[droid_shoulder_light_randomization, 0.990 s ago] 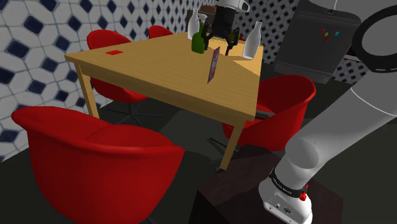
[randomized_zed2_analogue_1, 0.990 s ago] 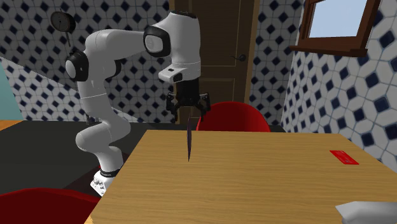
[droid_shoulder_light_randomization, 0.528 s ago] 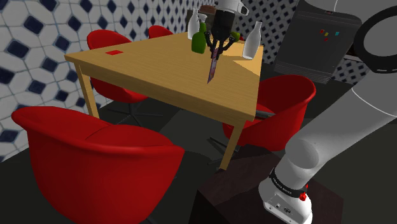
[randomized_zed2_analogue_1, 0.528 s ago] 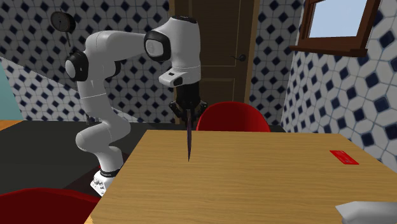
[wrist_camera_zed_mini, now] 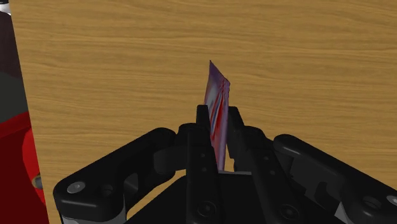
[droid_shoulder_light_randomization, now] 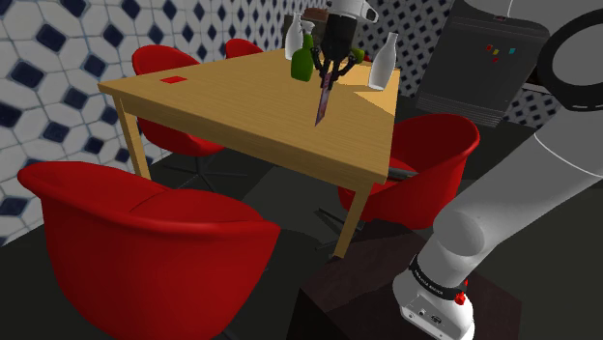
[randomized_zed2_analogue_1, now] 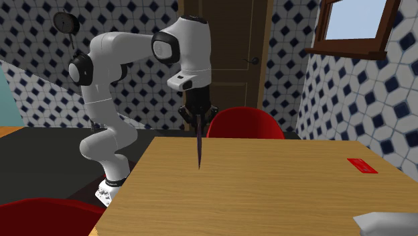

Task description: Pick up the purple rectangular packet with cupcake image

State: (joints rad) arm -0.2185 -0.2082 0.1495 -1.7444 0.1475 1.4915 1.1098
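Since a second ago the gripper (randomized_zed2_analogue_1: pixel 199 125) has come down and its fingers have closed; nothing has shifted in the last half second. It pinches the top edge of the purple packet (wrist_camera_zed_mini: pixel 216 89), which stands on edge on the wooden table (droid_shoulder_light_randomization: pixel 232 101), between the fingertips. Risk: the grip on the thin edge looks shallow, so the packet may slip or swing on lift.

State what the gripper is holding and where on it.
The purple packet, pinched at its upper edge between the jaws of the gripper.
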